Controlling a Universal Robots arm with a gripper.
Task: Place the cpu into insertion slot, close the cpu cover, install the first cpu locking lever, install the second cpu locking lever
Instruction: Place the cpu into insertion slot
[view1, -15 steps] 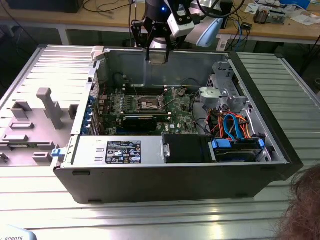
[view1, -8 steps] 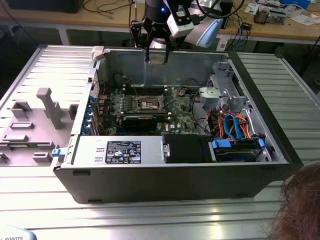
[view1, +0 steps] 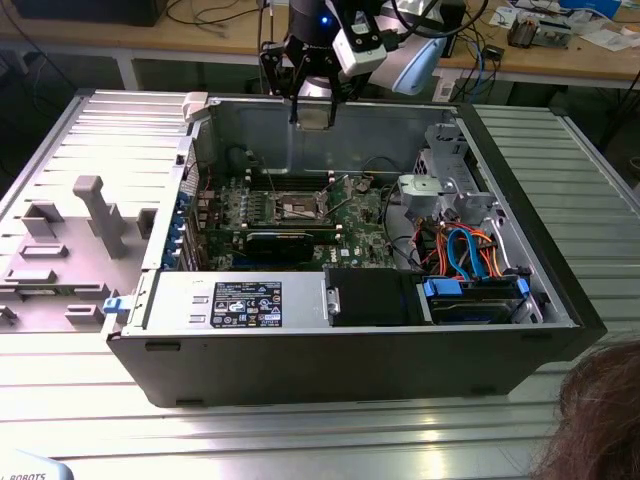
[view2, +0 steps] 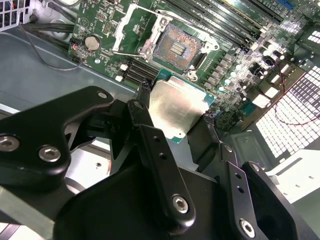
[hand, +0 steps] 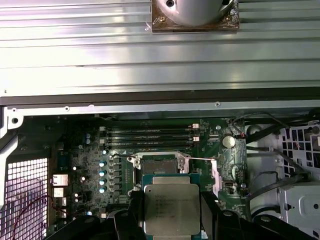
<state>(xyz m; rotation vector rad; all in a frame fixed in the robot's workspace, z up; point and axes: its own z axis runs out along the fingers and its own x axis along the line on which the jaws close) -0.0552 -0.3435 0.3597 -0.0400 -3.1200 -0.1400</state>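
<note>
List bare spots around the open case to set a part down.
Free: ribbed table in front of the case, and the strip at the exterior view's right. Crowded: fixture tray with posts, cabled drive corner, board under the hand holding the cpu.

case (view1: 350, 380): I see it lying open on the table (view1: 300, 440).
board (view1: 365, 225): on the case floor.
insertion slot (view1: 300, 207): mid-board; memory slots (hand: 150, 135) sit between it and the far wall.
cpu cover (view2: 121, 31): open, beside the slot.
cpu (view2: 177, 107): in my gripper (view1: 314, 115), above the board, well apart from the slot.
power supply (view1: 240, 300): before the board, near side.
</note>
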